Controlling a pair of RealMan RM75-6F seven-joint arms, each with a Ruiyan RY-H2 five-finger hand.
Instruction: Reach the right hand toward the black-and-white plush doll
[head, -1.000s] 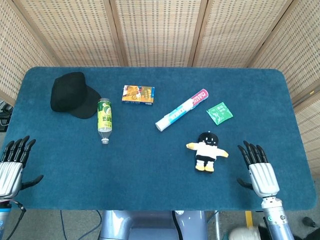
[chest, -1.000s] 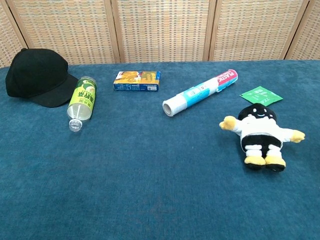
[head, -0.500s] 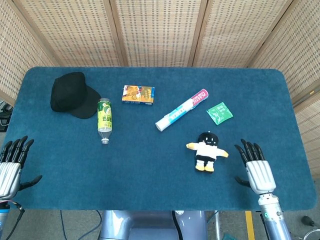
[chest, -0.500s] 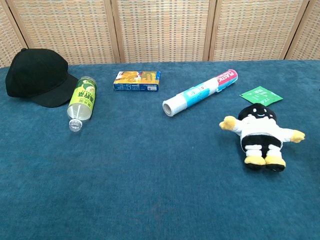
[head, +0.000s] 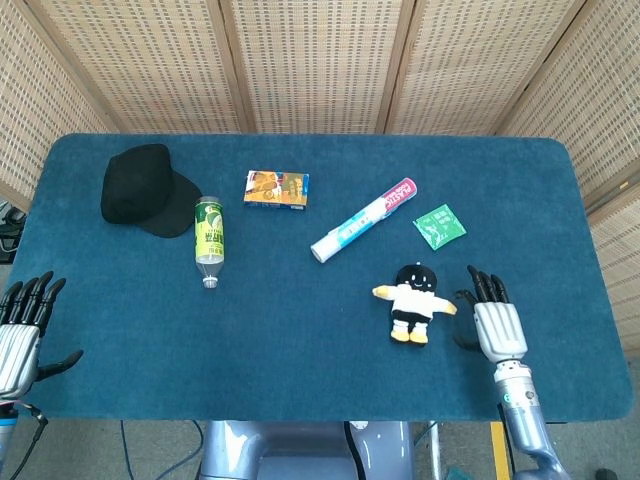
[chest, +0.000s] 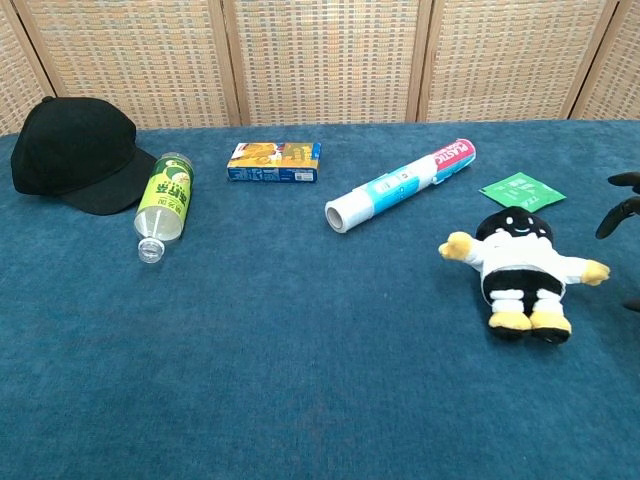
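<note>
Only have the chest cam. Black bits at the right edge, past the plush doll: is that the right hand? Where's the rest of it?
Observer: Yes. The head view shows the whole right hand, back up, over the table just right of the plush doll.
Operator: Touching it?
Observer: Doesn't look like it. Its inner edge is close beside the doll's outstretched arm, with the fingers spread and nothing held.
Operator: Left hand? Can't see it at all.
Observer: The left hand is at the table's near left corner, fingers apart, empty.
</note>
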